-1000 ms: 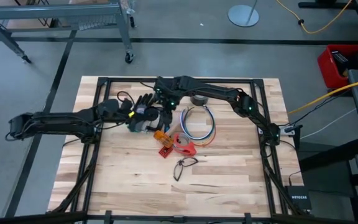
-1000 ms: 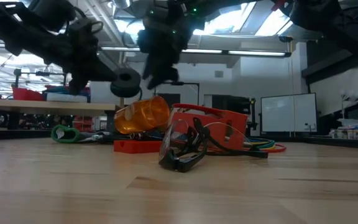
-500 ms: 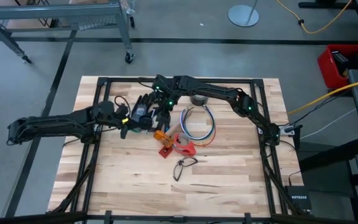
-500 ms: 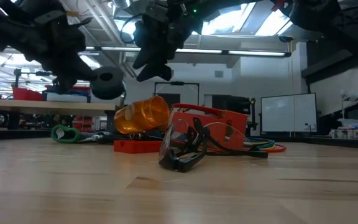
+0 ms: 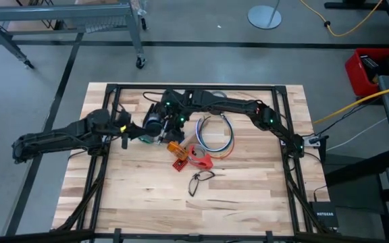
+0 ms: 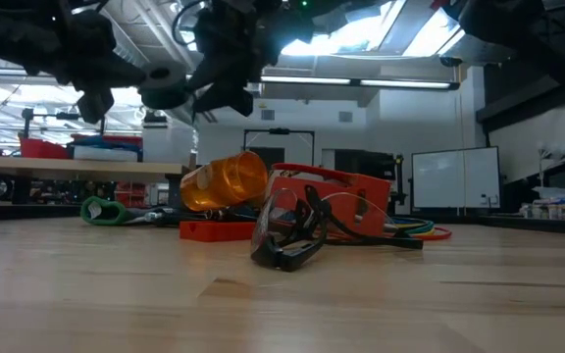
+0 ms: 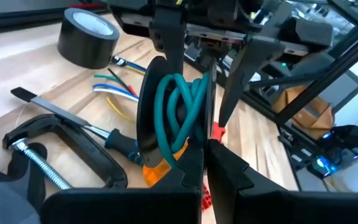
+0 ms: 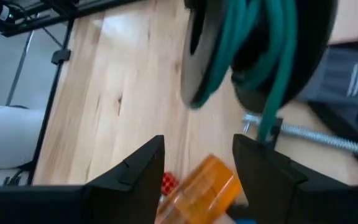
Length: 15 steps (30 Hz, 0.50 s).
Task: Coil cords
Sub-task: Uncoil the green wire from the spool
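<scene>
A black spool wound with green cord hangs in the air above the table's far left-middle. My left gripper is shut on it. My right gripper is open. Its fingers are near the spool, which is not between them; whether they touch it I cannot tell. The loose cords, blue, white and orange, lie in a loop on the table to the right of the spool. Some cord ends show in the left wrist view. My left gripper pinches the rim of the spool's flange at its lowest part between its two fingers. It comes nearly level from the table's left side. The spool is lifted clear of the table, its flanges upright, the green cord wound between them.
A dark roll of tape stands at the far side. A C-clamp lies below the spool. An orange pill bottle, a red part and safety glasses lie mid-table. The near half is bare wood.
My left gripper has drawn back toward the table's left edge and risen, carrying the spool up and to the left. My right gripper has followed it toward the left and up, staying beside the spool.
</scene>
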Each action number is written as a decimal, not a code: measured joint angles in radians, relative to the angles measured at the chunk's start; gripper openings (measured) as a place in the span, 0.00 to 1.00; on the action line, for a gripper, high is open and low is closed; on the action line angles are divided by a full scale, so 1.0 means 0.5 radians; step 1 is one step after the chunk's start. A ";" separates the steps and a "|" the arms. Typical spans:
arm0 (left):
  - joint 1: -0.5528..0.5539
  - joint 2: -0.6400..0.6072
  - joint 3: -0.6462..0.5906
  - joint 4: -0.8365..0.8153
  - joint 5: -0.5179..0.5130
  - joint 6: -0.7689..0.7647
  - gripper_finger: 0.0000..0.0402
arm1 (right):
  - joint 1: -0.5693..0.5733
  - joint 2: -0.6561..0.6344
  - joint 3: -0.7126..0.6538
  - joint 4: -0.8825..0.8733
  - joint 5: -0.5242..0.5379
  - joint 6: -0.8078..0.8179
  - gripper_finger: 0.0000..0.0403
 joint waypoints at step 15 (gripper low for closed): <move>0.001 -0.006 0.000 -0.008 0.063 -0.008 0.00 | 0.008 0.001 -0.001 0.028 0.232 0.000 0.48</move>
